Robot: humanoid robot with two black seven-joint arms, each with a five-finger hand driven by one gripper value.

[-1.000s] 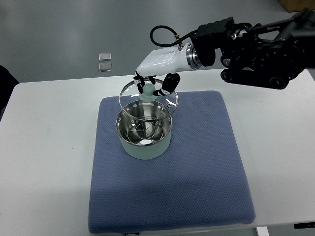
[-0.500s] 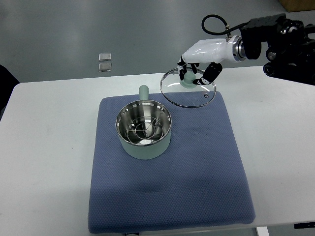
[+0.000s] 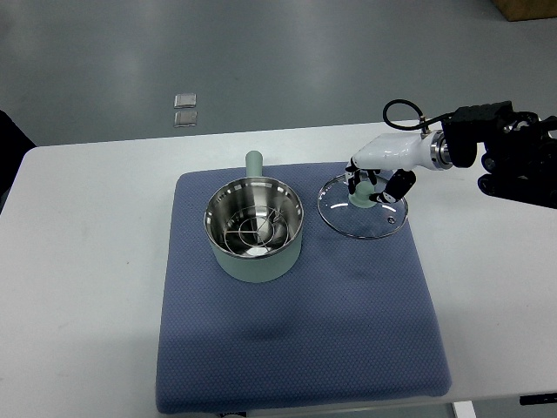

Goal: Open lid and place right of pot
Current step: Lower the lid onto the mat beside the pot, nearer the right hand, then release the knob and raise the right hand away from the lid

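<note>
A pale green pot (image 3: 254,231) with a steel inside stands uncovered on the blue mat (image 3: 296,348); its stub handle (image 3: 253,163) points away from me. To the pot's right a glass lid (image 3: 363,207) with a metal rim sits low over the mat, roughly level. My right hand (image 3: 376,185), white with dark fingertips, comes in from the right edge and is shut on the lid's green knob (image 3: 359,193). Whether the lid rests on the mat or hovers just above it I cannot tell. The left arm does not show.
The mat lies on a white table (image 3: 87,261). Two small square tiles (image 3: 184,109) lie on the grey floor beyond the table's far edge. The right arm's black forearm (image 3: 513,152) hangs over the table's right side.
The right hand has carried the lid from above the pot out to the right and down, ending low beside the pot. The pot stayed in place.
</note>
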